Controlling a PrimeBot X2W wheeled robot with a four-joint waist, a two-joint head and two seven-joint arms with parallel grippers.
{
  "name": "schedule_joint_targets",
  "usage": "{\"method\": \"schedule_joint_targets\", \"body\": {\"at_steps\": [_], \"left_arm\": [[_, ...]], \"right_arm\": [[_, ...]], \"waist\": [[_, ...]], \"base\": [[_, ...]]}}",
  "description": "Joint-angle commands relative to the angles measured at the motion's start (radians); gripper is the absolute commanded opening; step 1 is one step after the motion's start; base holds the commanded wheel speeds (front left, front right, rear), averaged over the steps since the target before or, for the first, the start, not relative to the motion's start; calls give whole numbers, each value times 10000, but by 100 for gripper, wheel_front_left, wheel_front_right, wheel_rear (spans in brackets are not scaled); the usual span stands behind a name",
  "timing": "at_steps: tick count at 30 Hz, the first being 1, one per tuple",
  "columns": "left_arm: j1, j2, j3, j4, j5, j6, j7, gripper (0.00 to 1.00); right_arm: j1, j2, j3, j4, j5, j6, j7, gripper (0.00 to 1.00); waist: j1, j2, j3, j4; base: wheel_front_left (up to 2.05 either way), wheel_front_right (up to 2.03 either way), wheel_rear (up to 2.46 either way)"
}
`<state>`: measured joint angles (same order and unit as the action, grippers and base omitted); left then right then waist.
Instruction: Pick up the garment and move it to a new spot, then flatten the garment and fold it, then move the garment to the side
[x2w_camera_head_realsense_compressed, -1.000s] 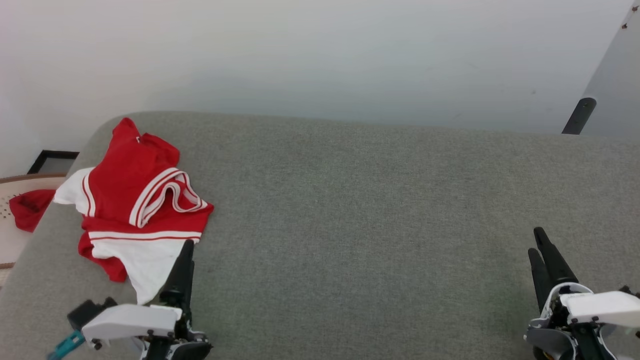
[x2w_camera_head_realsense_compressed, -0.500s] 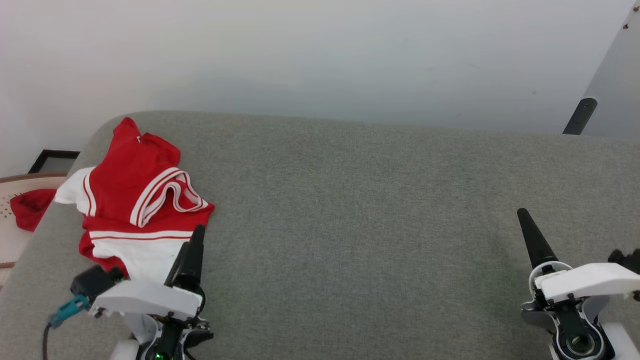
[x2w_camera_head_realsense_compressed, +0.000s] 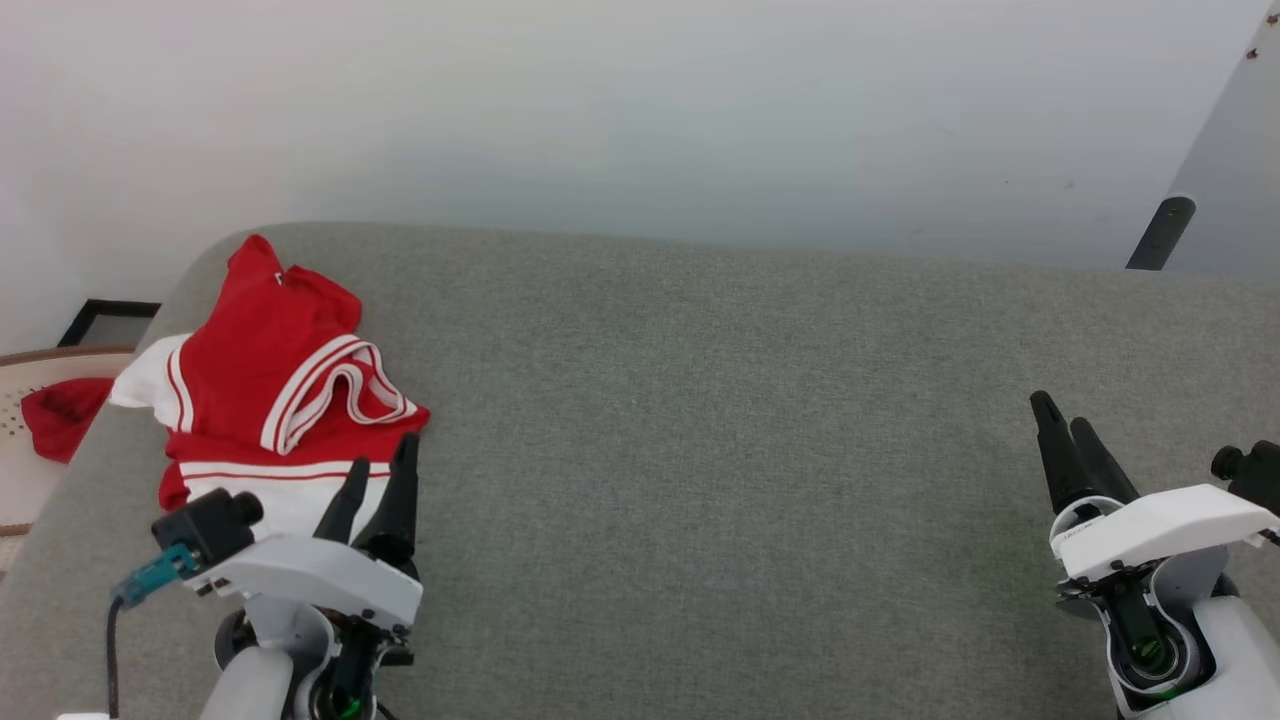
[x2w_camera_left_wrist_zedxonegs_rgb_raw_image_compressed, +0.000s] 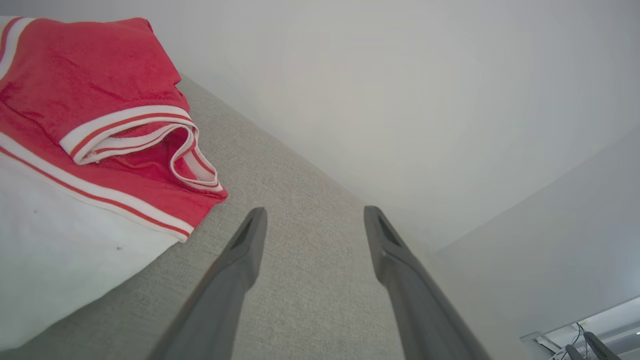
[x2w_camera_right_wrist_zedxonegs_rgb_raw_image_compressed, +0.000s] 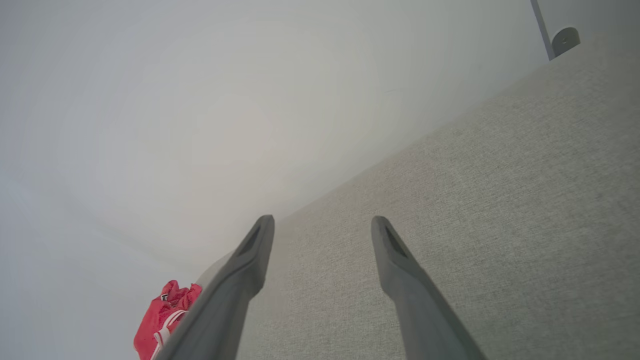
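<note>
Jaws of the left gripper (x2w_camera_head_realsense_compressed: 382, 455) parted, nothing between them but the bare grey fabric-covered table (x2w_camera_head_realsense_compressed: 700, 450). Step in hand, by judgement: the very first one, the reach to pick up the garment (x2w_camera_head_realsense_compressed: 270, 390), not yet gripped.

Garment in a crumpled heap at the left end of the table, at about 10 o'clock from these jaws, near them. In the left wrist view, garment (x2w_camera_left_wrist_zedxonegs_rgb_raw_image_compressed: 100, 125) again at 10 o'clock of the left gripper (x2w_camera_left_wrist_zedxonegs_rgb_raw_image_compressed: 315, 212), white panel and striped red hem just beside the left finger, seemingly not touching it.

Next move, probably: swing toward 10 o'clock, come down over a raised fold, close on a good bunch of cloth; soft jersey likely to slip out of a thin pinch.

Further right, jaws of the right gripper (x2w_camera_head_realsense_compressed: 1060, 412) also parted and holding nothing, over the right end of the table, garment well apart at about 9 o'clock in the head view.
</note>
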<state>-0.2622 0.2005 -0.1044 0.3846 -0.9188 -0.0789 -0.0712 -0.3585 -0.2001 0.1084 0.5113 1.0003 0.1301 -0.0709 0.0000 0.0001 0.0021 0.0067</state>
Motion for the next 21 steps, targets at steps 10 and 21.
{"method": "schedule_joint_targets", "body": {"at_steps": [10,21], "left_arm": [[-614,358,-333,261,1708,95,-410,100],[-856,542,-570,467,2982,166,-689,100]], "right_arm": [[-696,-176,-22,461,-2227,5,-407,100],[-1021,-241,-152,828,-3921,5,-690,100]], "waist": [[0,-1,5,8],[0,-1,-12,-2]], "base": [[0,0,0],[0,0,0]]}}
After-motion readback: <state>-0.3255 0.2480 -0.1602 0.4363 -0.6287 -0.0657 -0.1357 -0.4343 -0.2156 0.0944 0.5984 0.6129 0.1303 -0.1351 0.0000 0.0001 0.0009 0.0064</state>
